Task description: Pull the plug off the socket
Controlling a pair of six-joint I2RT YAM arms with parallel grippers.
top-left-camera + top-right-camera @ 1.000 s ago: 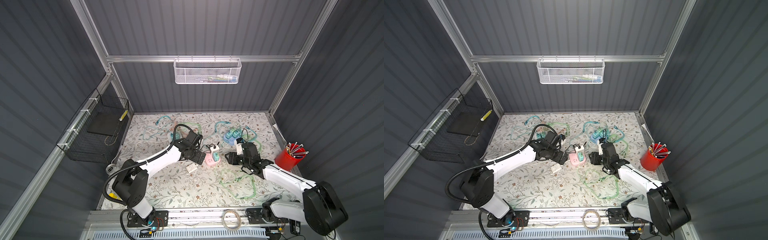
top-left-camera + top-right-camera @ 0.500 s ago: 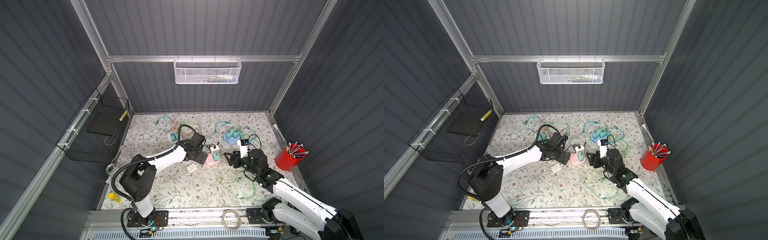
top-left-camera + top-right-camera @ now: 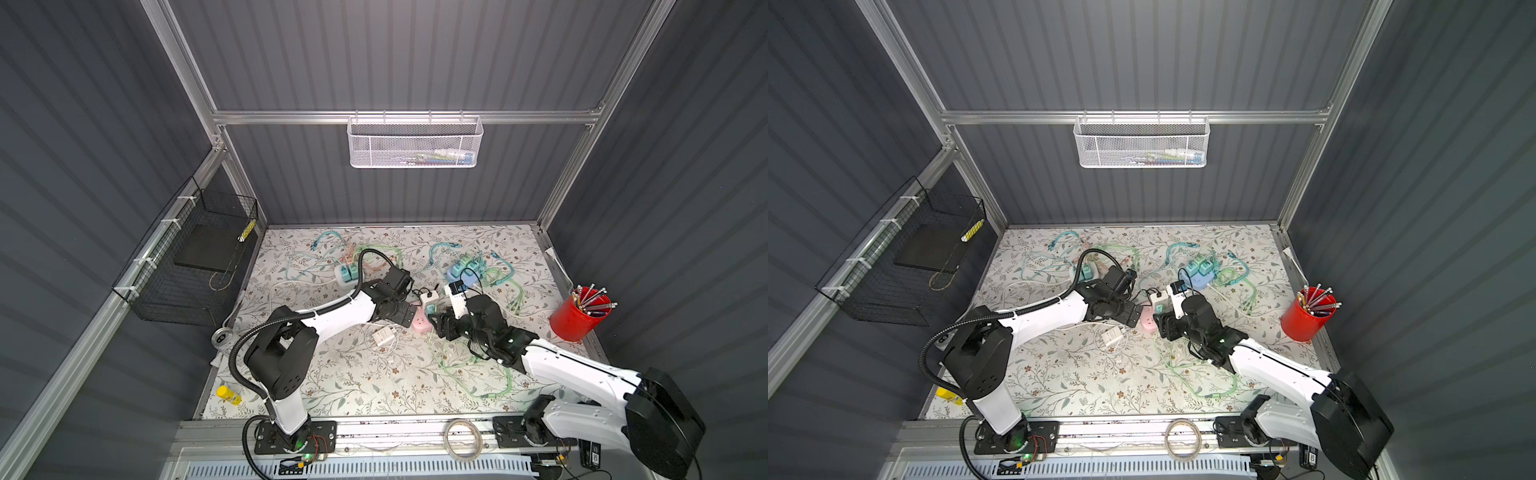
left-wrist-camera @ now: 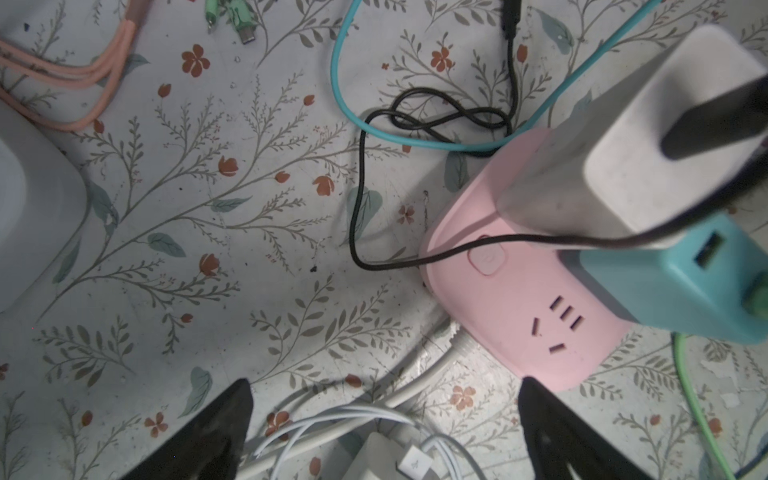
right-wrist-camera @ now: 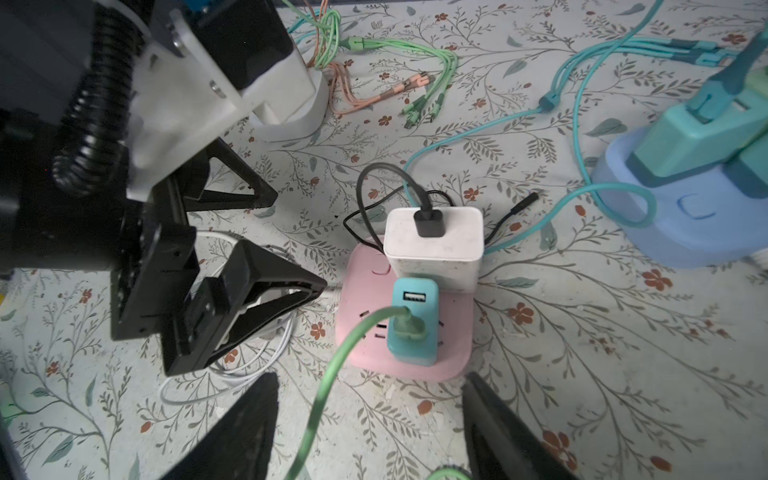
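We stretch both arms low toward the centre, our left gripper [image 4: 384, 386] jaws spread wide, our right gripper [image 5: 370, 378] jaws apart too, both gripping nothing, tips facing each other

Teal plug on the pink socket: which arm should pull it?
Probably right. The right gripper faces the teal plug with jaws open, lined up; left gripper sits off beside the pink socket.

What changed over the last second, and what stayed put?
The right gripper moved in closer to the pink socket. The left gripper edged slightly toward it too. Nothing was taken hold of or let go, and both grippers are open. The teal plug and white plug stayed seated in the socket.
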